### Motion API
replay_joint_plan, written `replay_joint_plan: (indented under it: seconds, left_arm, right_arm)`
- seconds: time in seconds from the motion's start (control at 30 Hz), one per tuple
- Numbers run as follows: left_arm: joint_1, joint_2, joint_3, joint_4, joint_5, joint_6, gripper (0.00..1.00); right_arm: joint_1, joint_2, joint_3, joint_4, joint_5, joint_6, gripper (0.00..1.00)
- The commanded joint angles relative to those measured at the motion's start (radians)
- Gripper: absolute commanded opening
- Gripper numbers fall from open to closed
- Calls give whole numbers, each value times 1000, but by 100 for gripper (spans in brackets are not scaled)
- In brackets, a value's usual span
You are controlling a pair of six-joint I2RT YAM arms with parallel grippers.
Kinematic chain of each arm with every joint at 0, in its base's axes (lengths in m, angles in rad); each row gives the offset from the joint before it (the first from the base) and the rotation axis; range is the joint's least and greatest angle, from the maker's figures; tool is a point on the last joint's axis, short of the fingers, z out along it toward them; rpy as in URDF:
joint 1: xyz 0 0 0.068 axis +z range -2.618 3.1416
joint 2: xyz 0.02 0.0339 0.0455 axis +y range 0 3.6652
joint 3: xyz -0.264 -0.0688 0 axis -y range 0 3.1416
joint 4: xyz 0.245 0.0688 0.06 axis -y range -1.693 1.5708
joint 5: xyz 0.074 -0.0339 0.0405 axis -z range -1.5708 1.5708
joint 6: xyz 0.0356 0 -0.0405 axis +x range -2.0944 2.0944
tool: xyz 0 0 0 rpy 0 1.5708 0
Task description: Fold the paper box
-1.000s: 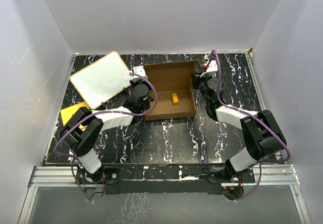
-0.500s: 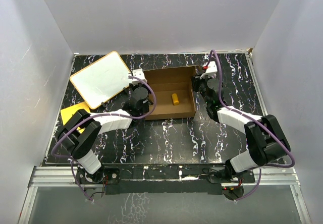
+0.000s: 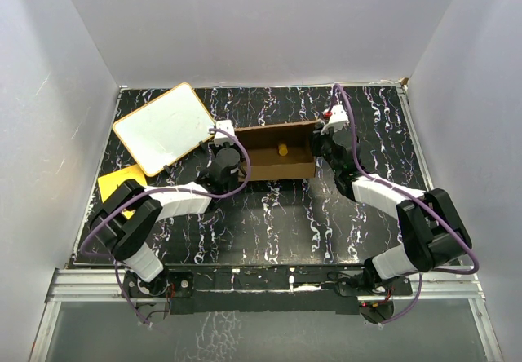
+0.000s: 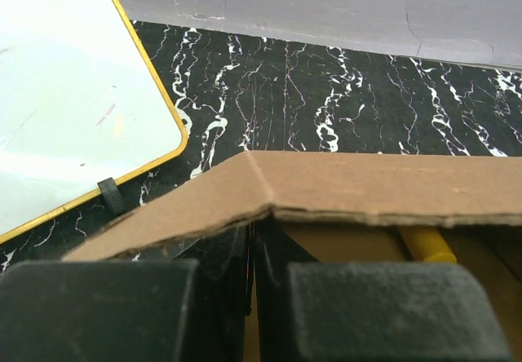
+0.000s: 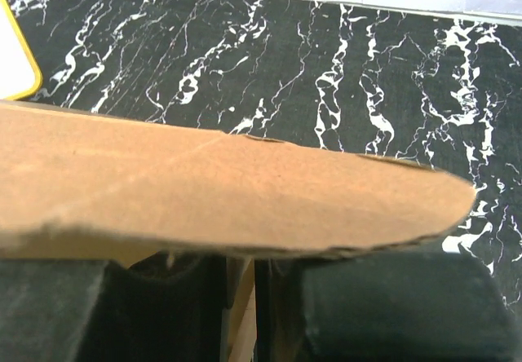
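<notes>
The paper box (image 4: 342, 187) holds a yellow object (image 4: 428, 245).

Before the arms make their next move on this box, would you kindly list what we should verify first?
1. Left tool grips the paper box: ok, shut on cardboard.
2. Right tool grips it: ok, cardboard clamped.
3. Box closed: not ok, interior shows from above.
4. Interior free: not ok, yellow object inside.
5. White board apart from box: ok.

The paper box (image 3: 277, 166) is matt brown corrugated cardboard with rough, fibrous cut edges. The table (image 3: 269, 215) has a smooth black marbled surface. At 10 o'clock, the white board (image 3: 161, 127) looks smooth and slightly glossy
</notes>
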Motion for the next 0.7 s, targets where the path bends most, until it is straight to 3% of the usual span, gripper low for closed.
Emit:
replay_joint_plan:
  seconds: [0.0, 0.1, 0.47, 0.67]
  left_arm:
    - [-22, -59, -26, -56, 74, -30, 0]
    - [-23, -74, -32, -70, 87, -37, 0]
    - [-23, -183, -61, -172, 134, -96, 23]
    - [-24, -312, -105, -278, 208, -135, 54]
  right_arm:
    - [31, -39, 4, -61, -87, -9, 18]
    - [30, -49, 0, -79, -87, -30, 18]
    - [31, -71, -36, -94, -69, -86, 18]
    - [29, -78, -53, -91, -63, -101, 18]
